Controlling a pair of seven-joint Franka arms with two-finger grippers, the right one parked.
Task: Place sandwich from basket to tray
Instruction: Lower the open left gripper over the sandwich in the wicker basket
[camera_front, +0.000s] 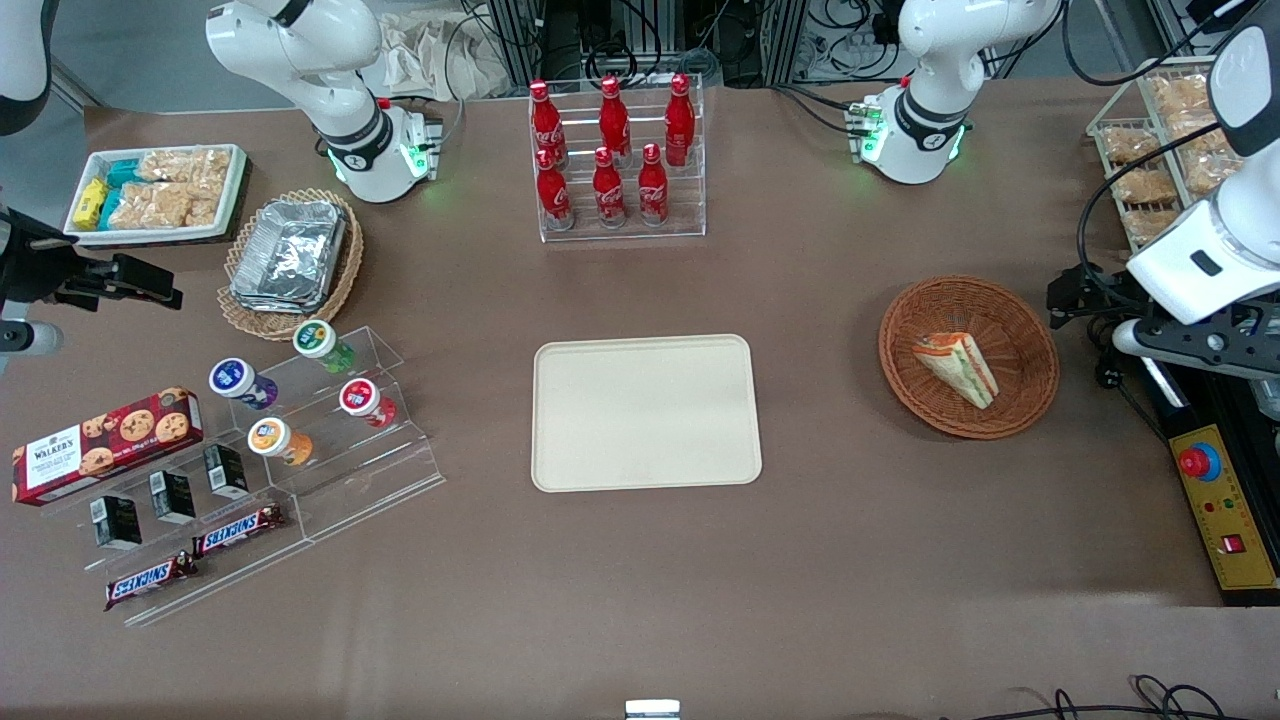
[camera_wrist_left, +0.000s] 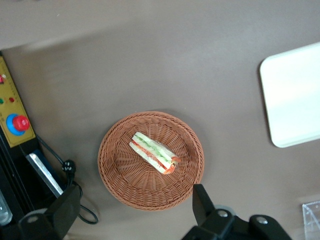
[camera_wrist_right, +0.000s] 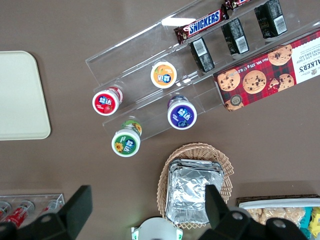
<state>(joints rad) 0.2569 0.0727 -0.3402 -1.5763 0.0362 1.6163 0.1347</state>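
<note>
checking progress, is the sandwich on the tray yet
No, the sandwich lies in the basket, the tray is bare, and the open gripper hovers above the basket.

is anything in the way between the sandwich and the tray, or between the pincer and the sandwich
Nothing visible. The sandwich lies alone in the basket, with bare table up to the tray. The left pincer hangs open above the basket, nothing beneath it but the sandwich.

The black two-finger gripper (camera_wrist_left: 135, 212) is cut off by the wrist picture's edge, so only its spread fingertips (camera_wrist_left: 201, 201) show, above the table at about 5 o'clock of the round reddish-brown wicker basket (camera_wrist_left: 122, 185). The flat cream tray (camera_wrist_left: 295, 95) is cut off too.
</note>
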